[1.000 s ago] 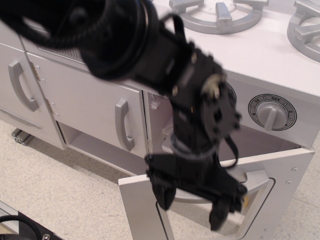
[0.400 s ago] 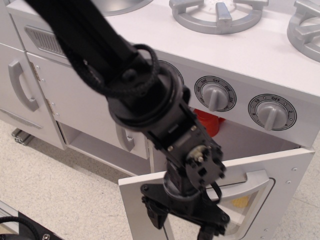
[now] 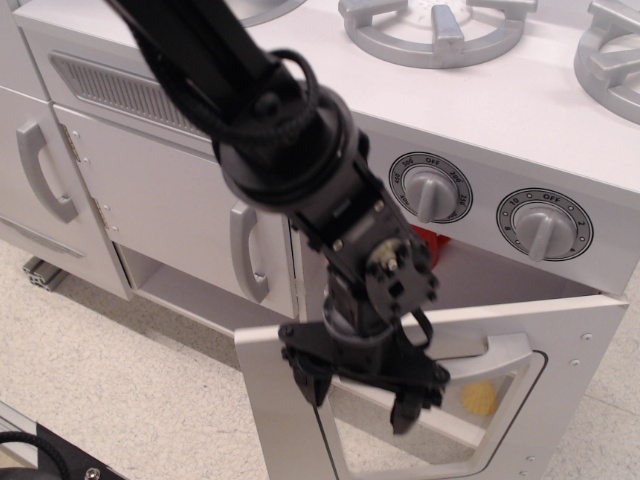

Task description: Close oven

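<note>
Spread-fingered and holding nothing, the end effector (image 3: 358, 390) hung against the front of the oven door (image 3: 560, 345), which stood partly open.

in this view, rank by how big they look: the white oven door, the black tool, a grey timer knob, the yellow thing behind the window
1. White oven door with clear window, largest.
2. Black tool, though it sits nearer the camera, which inflates it.
3. Round grey timer knob.
4. Small yellow object behind the window, smallest.
</note>
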Controlling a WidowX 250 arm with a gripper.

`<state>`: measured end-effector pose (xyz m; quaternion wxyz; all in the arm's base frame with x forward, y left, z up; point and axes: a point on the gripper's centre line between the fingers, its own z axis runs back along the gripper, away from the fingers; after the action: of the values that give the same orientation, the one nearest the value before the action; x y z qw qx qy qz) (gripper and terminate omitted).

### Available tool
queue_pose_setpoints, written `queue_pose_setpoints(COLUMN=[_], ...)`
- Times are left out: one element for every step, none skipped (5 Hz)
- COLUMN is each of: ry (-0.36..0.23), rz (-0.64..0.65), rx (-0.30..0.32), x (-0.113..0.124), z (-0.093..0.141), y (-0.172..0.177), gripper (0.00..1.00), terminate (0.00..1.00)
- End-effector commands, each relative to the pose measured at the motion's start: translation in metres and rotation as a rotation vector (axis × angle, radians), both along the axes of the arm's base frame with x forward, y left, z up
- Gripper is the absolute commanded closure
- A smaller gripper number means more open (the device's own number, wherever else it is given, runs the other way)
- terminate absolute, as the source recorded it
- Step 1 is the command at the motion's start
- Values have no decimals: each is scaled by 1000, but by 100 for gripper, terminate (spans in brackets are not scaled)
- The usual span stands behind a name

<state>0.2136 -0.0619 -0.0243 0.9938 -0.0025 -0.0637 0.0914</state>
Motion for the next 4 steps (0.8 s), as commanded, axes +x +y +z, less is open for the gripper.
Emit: queue_pose_setpoints(ry=[-65, -86, -93, -102], rz=[97, 128, 166, 190], rx=[8, 15, 24, 24], x=[35, 46, 55, 63], z=[14, 14, 14, 14], y=[23, 29, 35, 39], gripper=[0, 0, 0, 0], terminate=[0, 0, 0, 0])
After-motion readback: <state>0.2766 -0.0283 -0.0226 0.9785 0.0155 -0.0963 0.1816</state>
